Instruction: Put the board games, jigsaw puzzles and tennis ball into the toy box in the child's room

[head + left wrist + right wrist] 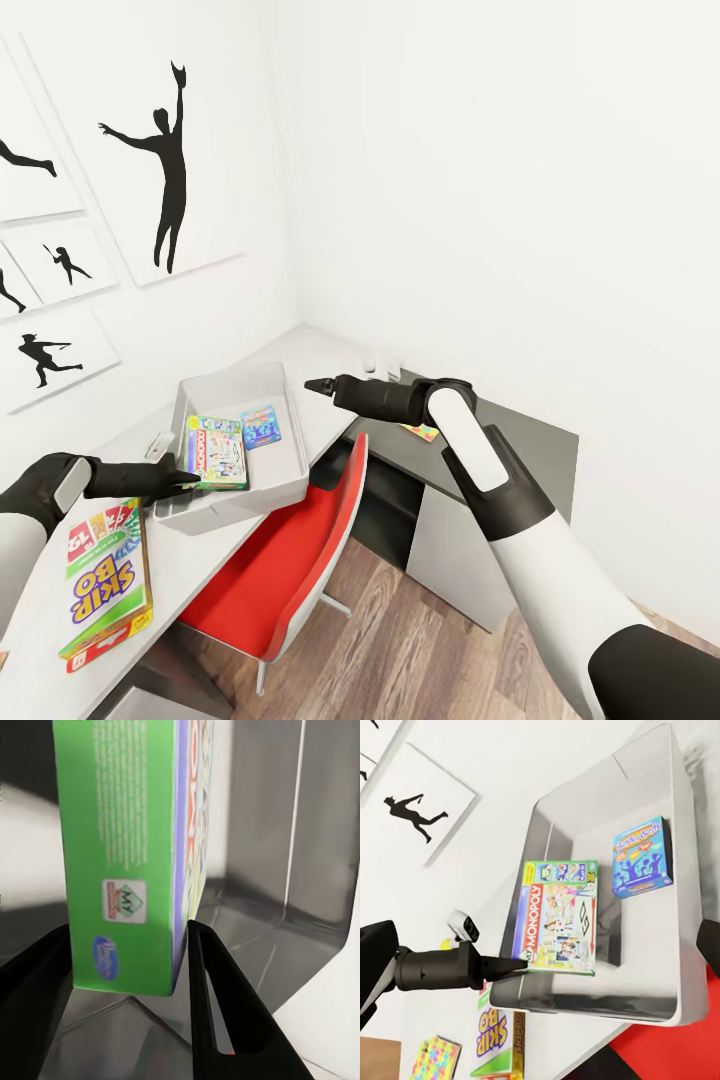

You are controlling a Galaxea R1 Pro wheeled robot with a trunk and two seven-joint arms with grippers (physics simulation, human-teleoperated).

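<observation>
The pale toy box (290,470) (690,870) stands on the light table (180,575). Inside it lies a small blue board game (261,426) (641,856). The Monopoly board game (217,452) (556,919) rests tilted in the box, one end raised. My left gripper (188,482) (127,945) is shut on that raised end, and its fingers (206,982) press both faces. The Skip-Bo board game (105,580) (499,1039) lies on the table near my left arm, beside a jigsaw puzzle (435,1057). Another jigsaw puzzle (420,432) shows under my right forearm. My right gripper (312,385) hovers open beside the box's far end.
A red chair (290,560) is pushed against the table's front edge. A lower dark grey cabinet (520,430) fills the corner on the right. A small white object (160,445) (463,926) sits by the box, with a yellow-green sliver (448,943) behind it. White walls close in behind.
</observation>
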